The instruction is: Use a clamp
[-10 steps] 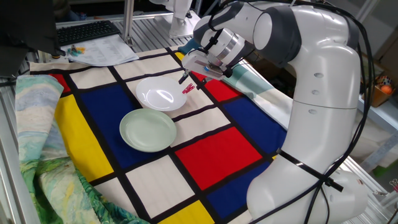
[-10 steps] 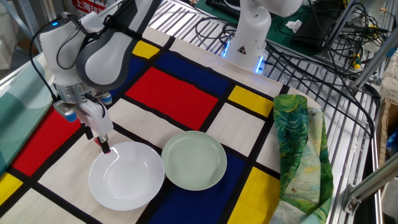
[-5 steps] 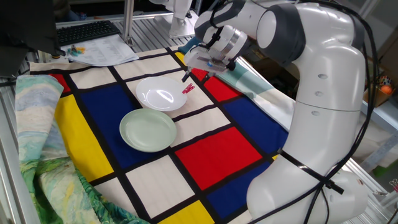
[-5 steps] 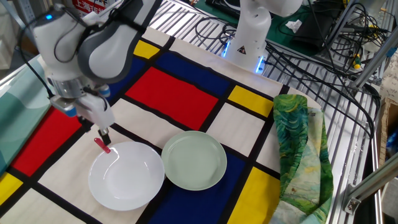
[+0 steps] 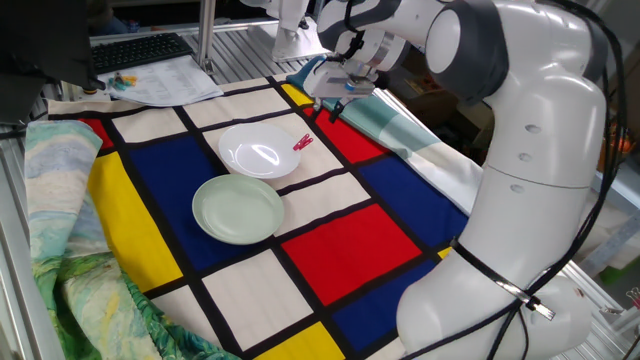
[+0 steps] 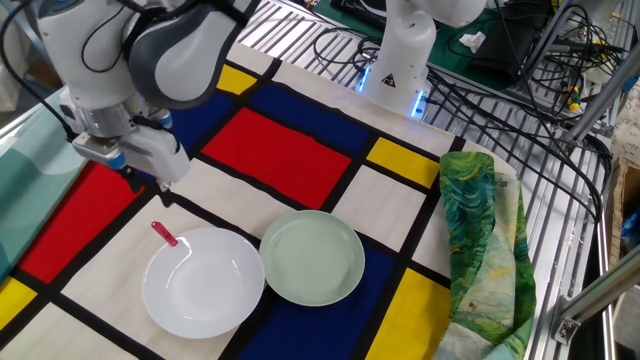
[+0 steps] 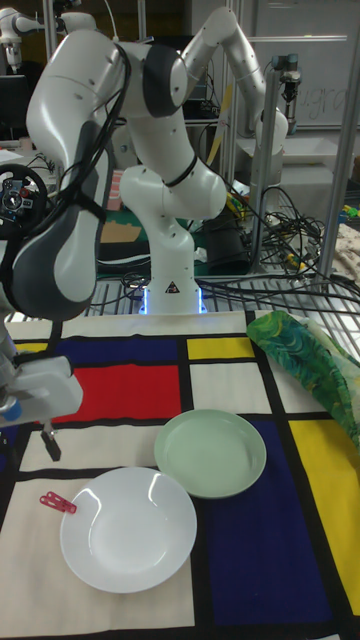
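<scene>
The clamp (image 5: 302, 142) is a tiny red-pink clip sitting at the rim of the white bowl (image 5: 256, 152), on its far right side; it also shows as the clamp (image 6: 165, 234) and the clamp (image 7: 57, 502). My gripper (image 5: 329, 109) hangs above and beyond it, apart from it, open and holding nothing. In the other fixed view the gripper (image 6: 150, 189) is up and left of the clip, and in the tall view the gripper (image 7: 48, 440) is just above it. A pale green bowl (image 5: 238, 208) touches the white bowl (image 6: 203, 283).
The table carries a checked cloth of red, blue, yellow and white (image 5: 345, 235). A crumpled green patterned cloth (image 5: 55, 255) lies along one side. Keyboard and papers (image 5: 150, 60) sit at the back. The robot base (image 6: 398, 60) and cables (image 6: 520, 60) stand beyond the cloth.
The gripper has let go of the clamp, leaving it on the white bowl's rim, and has risen up and away from it.
</scene>
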You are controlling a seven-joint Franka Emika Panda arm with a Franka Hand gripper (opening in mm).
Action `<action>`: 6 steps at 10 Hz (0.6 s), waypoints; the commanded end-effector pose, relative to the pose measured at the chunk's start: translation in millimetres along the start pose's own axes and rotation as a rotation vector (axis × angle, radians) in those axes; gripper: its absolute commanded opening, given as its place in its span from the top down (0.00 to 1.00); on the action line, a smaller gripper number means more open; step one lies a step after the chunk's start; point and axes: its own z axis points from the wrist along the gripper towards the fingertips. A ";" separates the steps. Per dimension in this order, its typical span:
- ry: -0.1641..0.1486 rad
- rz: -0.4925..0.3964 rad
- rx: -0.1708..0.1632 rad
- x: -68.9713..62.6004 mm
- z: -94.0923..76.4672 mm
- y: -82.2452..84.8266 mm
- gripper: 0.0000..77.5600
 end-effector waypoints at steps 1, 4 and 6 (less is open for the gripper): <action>0.037 -0.014 0.173 25.5 -42.2 75.3 0.98; 0.032 0.041 0.213 53.0 -38.5 125.0 0.98; 0.043 0.056 0.213 68.0 -37.4 145.2 0.98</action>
